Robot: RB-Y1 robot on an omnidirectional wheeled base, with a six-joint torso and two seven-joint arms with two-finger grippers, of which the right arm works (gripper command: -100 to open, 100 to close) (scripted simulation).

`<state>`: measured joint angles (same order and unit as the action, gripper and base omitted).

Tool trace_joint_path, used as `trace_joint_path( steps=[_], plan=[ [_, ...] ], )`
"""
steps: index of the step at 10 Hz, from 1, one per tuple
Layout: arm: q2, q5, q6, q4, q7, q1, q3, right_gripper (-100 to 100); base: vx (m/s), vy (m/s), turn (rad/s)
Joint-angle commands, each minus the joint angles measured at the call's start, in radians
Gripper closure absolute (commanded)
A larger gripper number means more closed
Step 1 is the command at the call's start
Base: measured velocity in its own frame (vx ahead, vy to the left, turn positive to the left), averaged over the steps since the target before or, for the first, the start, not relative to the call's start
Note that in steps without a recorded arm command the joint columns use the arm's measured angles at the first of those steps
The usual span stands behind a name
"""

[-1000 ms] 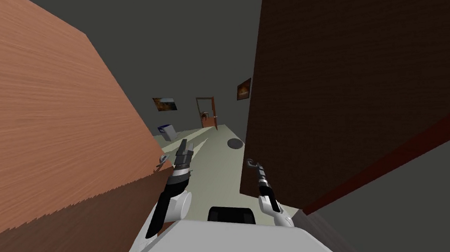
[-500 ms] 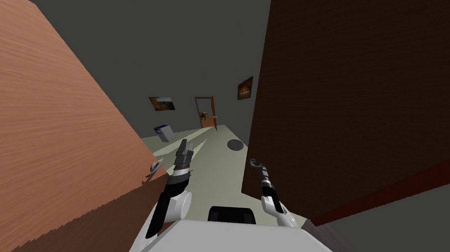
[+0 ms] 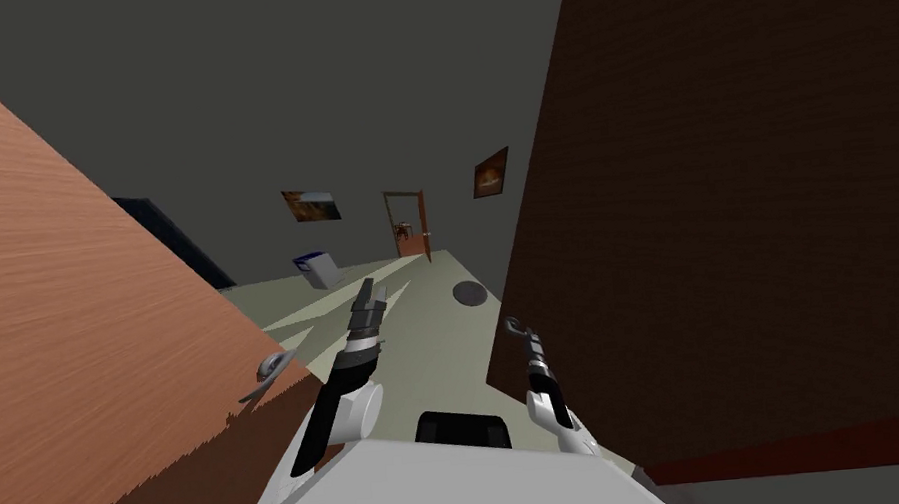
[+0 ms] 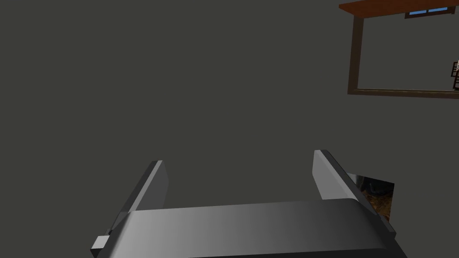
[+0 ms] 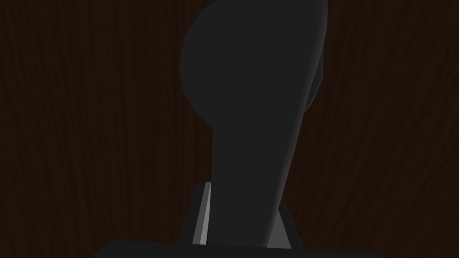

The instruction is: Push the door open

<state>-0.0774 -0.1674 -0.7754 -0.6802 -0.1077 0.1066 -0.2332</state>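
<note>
Right gripper (image 3: 528, 343), lower middle of the head view, right of centre: clamped on the dark lever handle (image 5: 255, 89). In the right wrist view the lever rises between the two fingers (image 5: 204, 215), and both press its sides.

The handle sits at the near edge of the dark brown door (image 3: 734, 191), which takes up the whole right side of the head view. Its wood grain lies right behind the lever in the wrist view. A reddish strip runs along the door's bottom edge, lower right of the head view.

Left gripper (image 3: 368, 292), just left of centre in the head view: holds nothing, pointing forward over the floor (image 3: 423, 316). Left wrist view: blades spread wide, nothing between them.

Light brown door (image 3: 62, 325) covers the left side of the head view. Its grey lever (image 3: 264, 371) is on the near edge, lower left of centre, near the left forearm but not touching it.

Further out, centre of the head view:
- Dark round disc (image 3: 469, 291) flat on the pale floor, close to the dark door's edge.
- White box with a blue top (image 3: 316, 267), tilted, left of centre.
- Open brown doorway (image 3: 407, 224) in the far grey wall.
- Two framed pictures: one (image 3: 311, 205) left of the doorway, one (image 3: 491, 172) right of it.
- Black area (image 3: 171, 246) behind the light door's edge.
</note>
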Motion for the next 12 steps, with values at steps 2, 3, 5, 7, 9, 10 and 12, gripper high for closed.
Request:
trace_joint_path(
  steps=[2, 3, 5, 7, 9, 10, 12],
  plan=[
    [-0.015, -0.020, -0.008, 0.000, -0.011, 0.003, -0.038, 100, 0.205, 0.055, -0.048],
    [-0.015, -0.020, -0.008, 0.000, -0.011, 0.003, -0.038, 100, 0.112, 0.032, -0.033],
    [-0.015, -0.036, -0.009, 0.001, -0.020, 0.003, -0.065, 100, 0.181, 0.036, -0.067],
    [-0.014, -0.045, -0.010, 0.001, -0.025, 0.002, -0.080, 100, 0.122, 0.021, -0.036],
    [-0.013, -0.050, -0.010, 0.002, -0.029, 0.002, -0.090, 100, 0.171, 0.046, -0.058],
    [-0.013, -0.050, -0.010, 0.002, -0.029, 0.002, -0.090, 100, 0.057, 0.009, -0.006],
    [-0.009, -0.061, -0.011, 0.002, -0.035, 0.002, -0.109, 100, 0.052, 0.010, -0.014]
  ],
)
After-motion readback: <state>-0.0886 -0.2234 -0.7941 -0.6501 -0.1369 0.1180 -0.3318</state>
